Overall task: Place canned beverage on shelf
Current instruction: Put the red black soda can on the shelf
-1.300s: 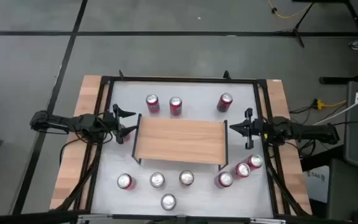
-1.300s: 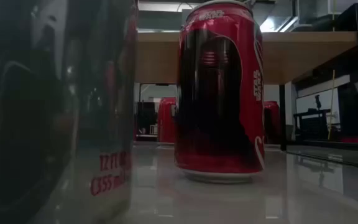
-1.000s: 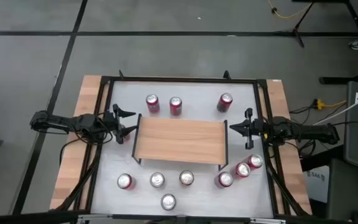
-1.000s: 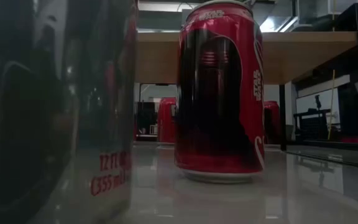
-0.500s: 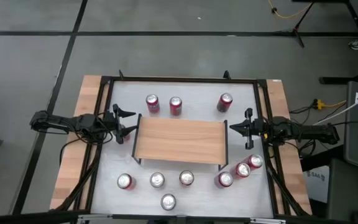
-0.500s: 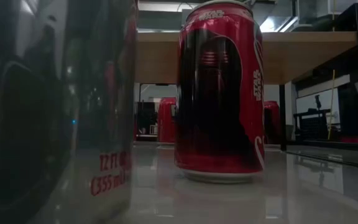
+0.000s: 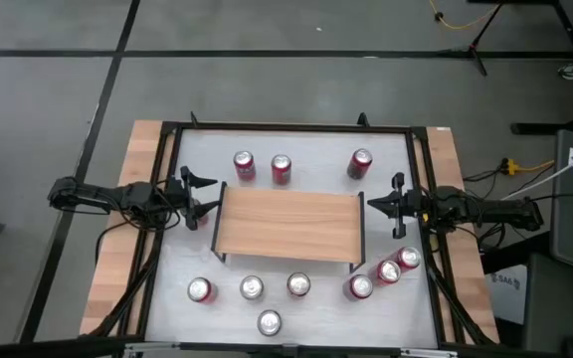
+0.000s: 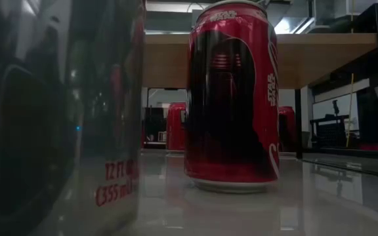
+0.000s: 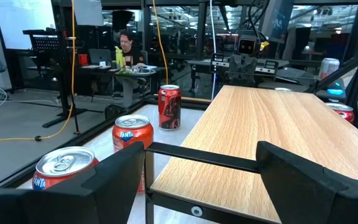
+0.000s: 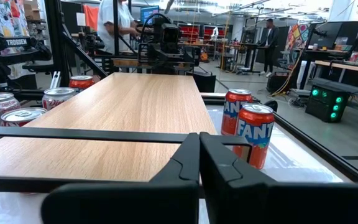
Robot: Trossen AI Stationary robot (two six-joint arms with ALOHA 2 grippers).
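Fanta cans (image 10: 254, 134) beside shelf (image 7: 288, 225); left gripper (image 7: 205, 195) parted, empty; right gripper (image 7: 371, 205) clenched, empty.

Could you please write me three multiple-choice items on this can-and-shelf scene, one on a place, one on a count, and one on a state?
1. Where does the left claw sit?
A. At one short end of the shelf
B. Over the shelf's middle
C. Among the near row of cans

2. How many cans stand on the far side of the shelf in the high view?
A. One
B. Three
C. Six

3. How are the right claw's fingers?
A. Wide open
B. Closed on a can
C. Shut, holding nothing

Answers:
1 A, the high view shows it beside the plank's end.
2 B, three red cans line up there.
3 C, the right wrist view shows the fingers pressed together, empty.
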